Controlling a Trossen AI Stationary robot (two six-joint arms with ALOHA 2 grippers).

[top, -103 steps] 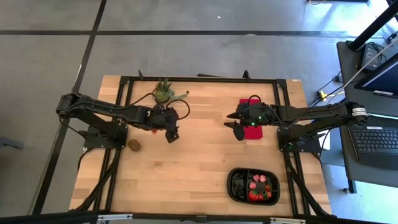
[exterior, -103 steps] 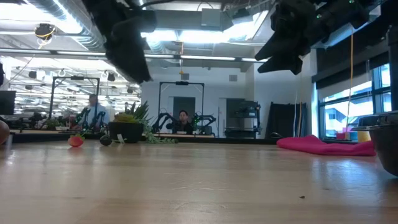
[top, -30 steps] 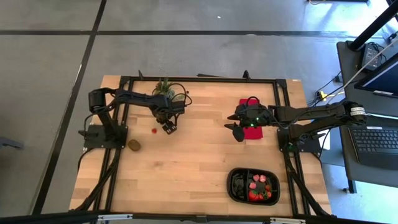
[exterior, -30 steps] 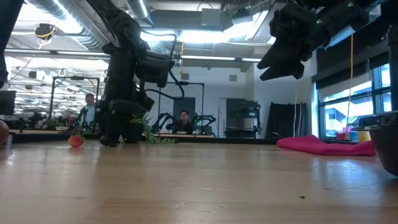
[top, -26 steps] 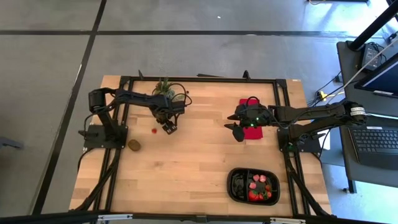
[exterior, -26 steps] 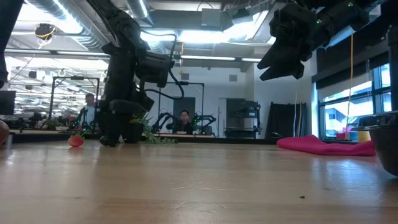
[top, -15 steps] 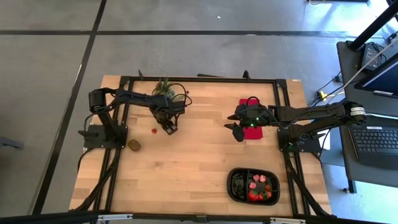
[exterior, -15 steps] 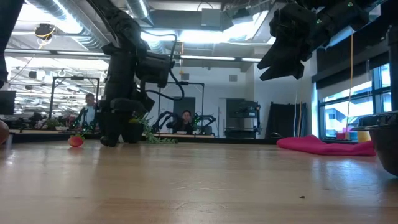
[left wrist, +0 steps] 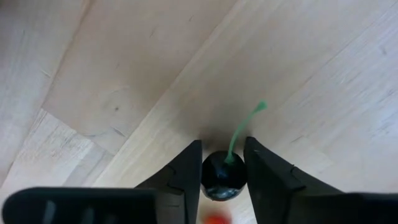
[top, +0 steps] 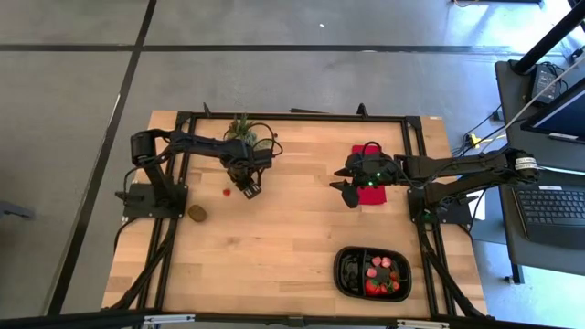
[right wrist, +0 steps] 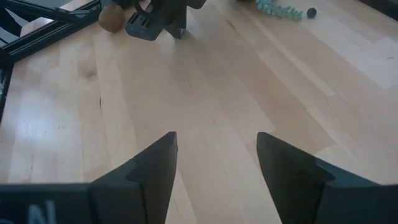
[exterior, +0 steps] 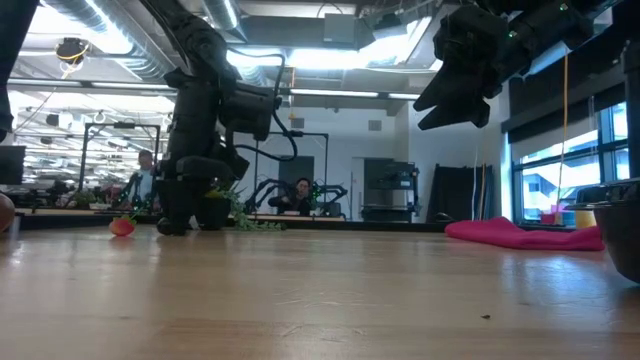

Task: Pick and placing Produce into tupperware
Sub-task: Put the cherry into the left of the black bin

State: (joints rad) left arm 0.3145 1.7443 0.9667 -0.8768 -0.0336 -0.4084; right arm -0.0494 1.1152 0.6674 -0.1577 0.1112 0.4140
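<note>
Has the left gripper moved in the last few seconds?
Yes. The left gripper went from mid-table toward the plant, now down at a dark cherry.

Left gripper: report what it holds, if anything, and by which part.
The left gripper has its fingers on either side of a dark berry with a green stem, at the berry's round body, down on the table. The stem sticks out free.

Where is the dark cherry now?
In the left wrist view, the dark cherry sits on the table between the left pincer fingers, near the potted plant.
</note>
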